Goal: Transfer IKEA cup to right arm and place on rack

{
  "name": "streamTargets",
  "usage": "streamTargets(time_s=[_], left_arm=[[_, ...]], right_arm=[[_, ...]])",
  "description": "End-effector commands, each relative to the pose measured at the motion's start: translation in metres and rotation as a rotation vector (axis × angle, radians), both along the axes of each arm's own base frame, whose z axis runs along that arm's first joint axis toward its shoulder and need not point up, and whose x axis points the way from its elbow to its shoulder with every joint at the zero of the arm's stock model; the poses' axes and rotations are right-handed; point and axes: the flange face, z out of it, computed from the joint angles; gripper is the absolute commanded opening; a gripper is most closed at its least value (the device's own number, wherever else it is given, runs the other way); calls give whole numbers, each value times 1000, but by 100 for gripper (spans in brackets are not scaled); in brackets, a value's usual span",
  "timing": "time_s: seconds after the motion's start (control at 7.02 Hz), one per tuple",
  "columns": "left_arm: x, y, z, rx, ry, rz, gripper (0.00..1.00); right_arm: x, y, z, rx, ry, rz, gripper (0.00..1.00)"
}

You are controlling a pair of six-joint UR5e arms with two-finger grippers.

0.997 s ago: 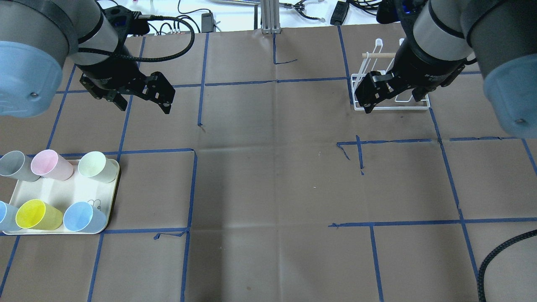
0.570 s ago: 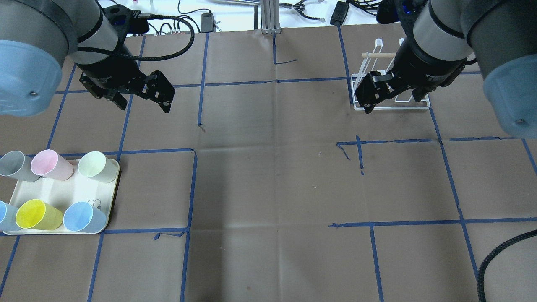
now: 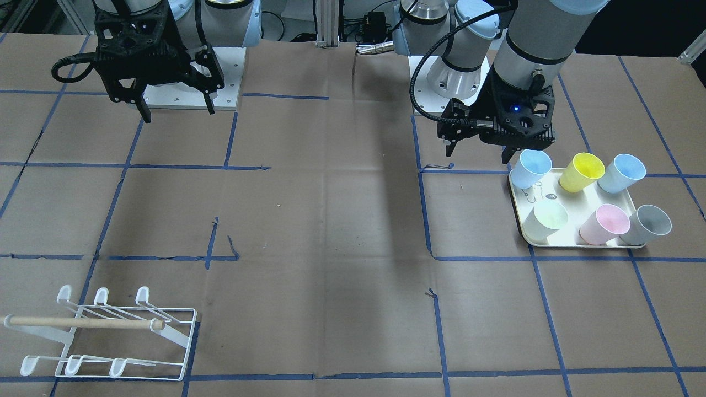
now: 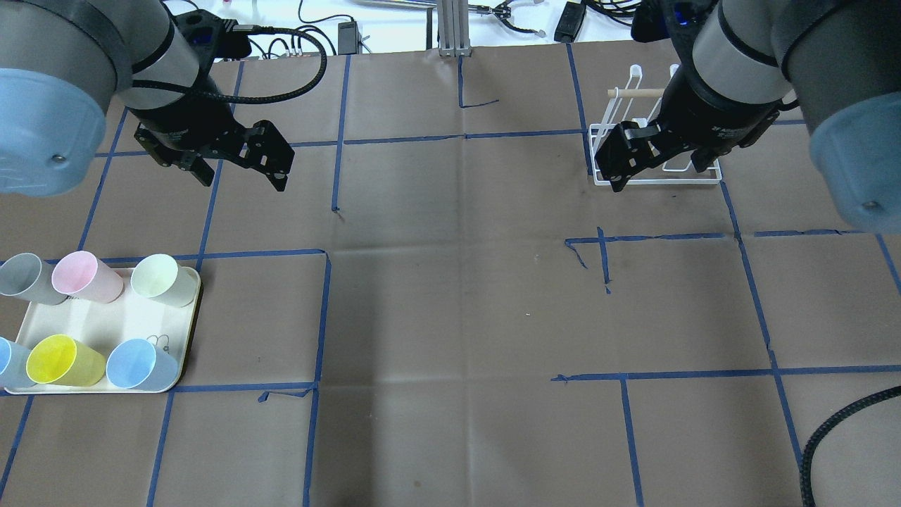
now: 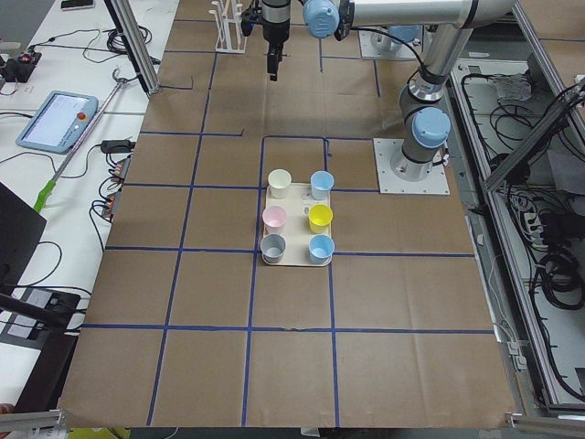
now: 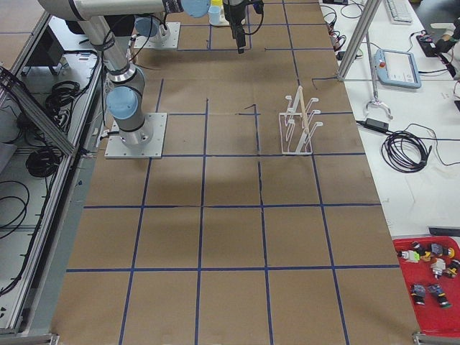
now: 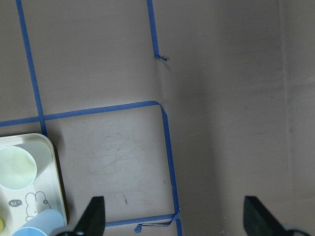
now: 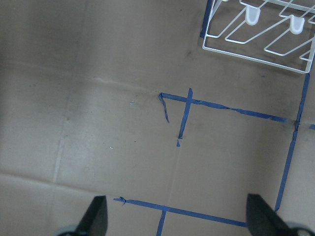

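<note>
Cream tray (image 4: pixel 105 320), near left corner of the surface (image 4: pixel 450 303): we count six upright cups standing in it. Grey cup (image 4: pixel 21 276), pink cup (image 4: pixel 81 274) and pale green cup (image 4: pixel 160 278) form the far row; blue cup (image 4: pixel 7 360), yellow cup (image 4: pixel 56 359) and second blue cup (image 4: pixel 137 364) the near row. White wire rack (image 3: pixel 107 333) with wooden dowel (image 3: pixel 83 322) stands well apart at far right. Left hand (image 4: pixel 243 180) is raised beside the tray, fingers apart, holding nothing. Right hand (image 4: pixel 659 176) is raised clear of the rack, likewise apart.
</note>
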Motion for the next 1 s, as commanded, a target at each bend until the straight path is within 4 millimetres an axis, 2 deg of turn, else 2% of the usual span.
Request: streamTargets(time_s=[0.0, 0.14, 0.28, 0.43, 0.71, 0.85], left_arm=[[2, 0, -3, 6, -3, -26, 100], [7, 1, -1, 2, -5, -58, 100], [41, -2, -6, 11, 0, -12, 100], [80, 1, -15, 27, 3, 4, 100], [144, 7, -19, 40, -2, 36, 99], [178, 10, -29, 55, -3, 27, 99]], right_arm=[[0, 0, -1, 1, 0, 0, 100], [0, 0, -1, 3, 0, 0, 100], [0, -1, -1, 1, 0, 0, 100], [0, 0, -1, 2, 0, 2, 100], [0, 0, -1, 3, 0, 0, 100], [0, 0, -1, 3, 0, 0, 100]])
